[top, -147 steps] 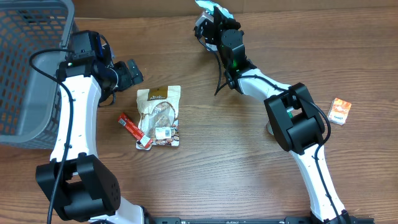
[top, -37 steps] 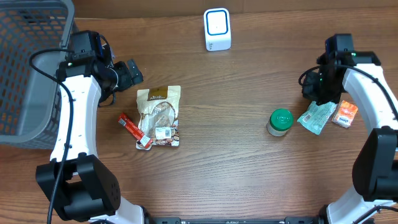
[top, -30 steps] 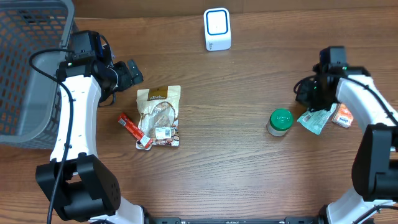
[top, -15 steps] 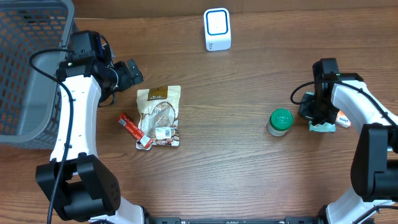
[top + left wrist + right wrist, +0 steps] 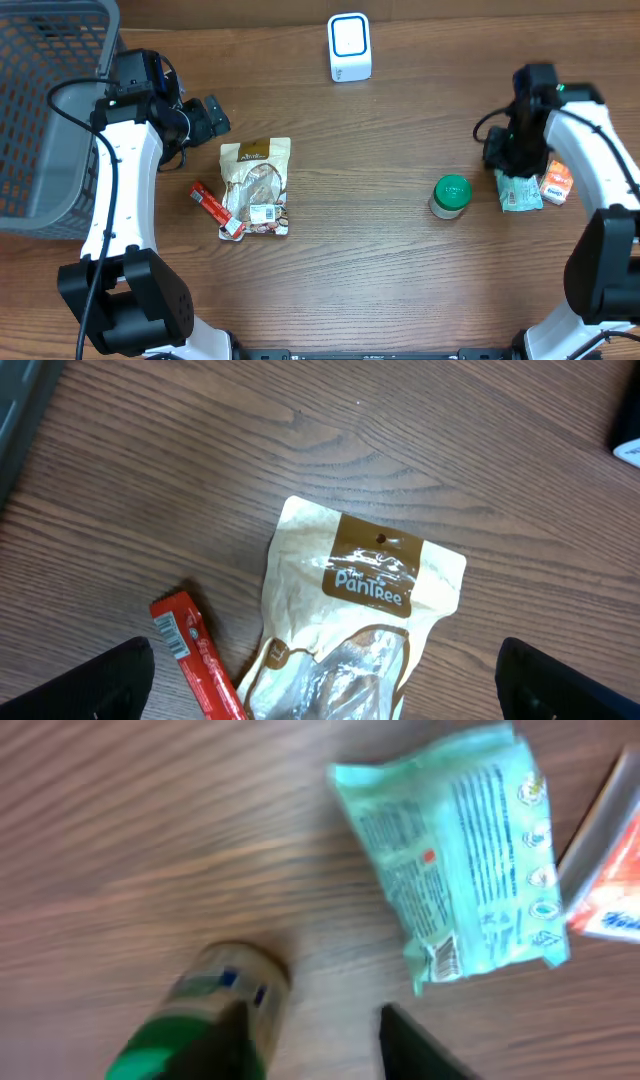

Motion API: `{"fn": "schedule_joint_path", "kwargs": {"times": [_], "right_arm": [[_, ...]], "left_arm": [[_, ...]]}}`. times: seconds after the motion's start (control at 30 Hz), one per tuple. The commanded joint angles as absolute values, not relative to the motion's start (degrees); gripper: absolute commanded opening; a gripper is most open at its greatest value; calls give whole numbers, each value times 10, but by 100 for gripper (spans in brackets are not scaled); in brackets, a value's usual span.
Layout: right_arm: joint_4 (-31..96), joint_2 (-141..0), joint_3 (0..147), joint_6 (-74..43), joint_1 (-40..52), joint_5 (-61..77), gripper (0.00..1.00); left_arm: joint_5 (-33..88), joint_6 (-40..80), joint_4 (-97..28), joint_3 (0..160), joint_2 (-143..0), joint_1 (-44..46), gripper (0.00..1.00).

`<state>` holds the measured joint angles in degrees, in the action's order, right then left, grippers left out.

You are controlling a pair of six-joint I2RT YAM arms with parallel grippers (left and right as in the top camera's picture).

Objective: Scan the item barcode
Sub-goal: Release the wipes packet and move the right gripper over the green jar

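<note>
Wooden tabletop [image 5: 380,260] bears the pale green packet [image 5: 455,860], flat between jar [image 5: 451,195] and orange box [image 5: 555,183]. My right gripper [image 5: 320,1030] hangs near it, jaws apart and empty. My left gripper [image 5: 320,660] gapes wide. The packet looks light, soft and crinkly, so I'd pinch a sealed end.

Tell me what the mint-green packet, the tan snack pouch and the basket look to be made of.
The mint-green packet looks like thin glossy plastic film: crimped end seams, soft creases. The tan snack pouch seems a matte paper-look laminate with a clear shiny window. The basket is probably grey moulded plastic, going by the even open grid of its walls.
</note>
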<state>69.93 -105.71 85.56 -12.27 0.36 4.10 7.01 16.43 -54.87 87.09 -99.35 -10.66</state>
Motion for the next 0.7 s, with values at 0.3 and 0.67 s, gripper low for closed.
{"fn": "schedule_joint_path", "kwargs": {"times": [0.3, 0.67], "right_arm": [[759, -1055, 900, 11, 48, 100, 77], [770, -1055, 900, 35, 108, 46, 77]], "left_arm": [[69, 172, -548, 879, -990, -108, 100], [69, 172, -548, 879, -990, -109, 100]]}}
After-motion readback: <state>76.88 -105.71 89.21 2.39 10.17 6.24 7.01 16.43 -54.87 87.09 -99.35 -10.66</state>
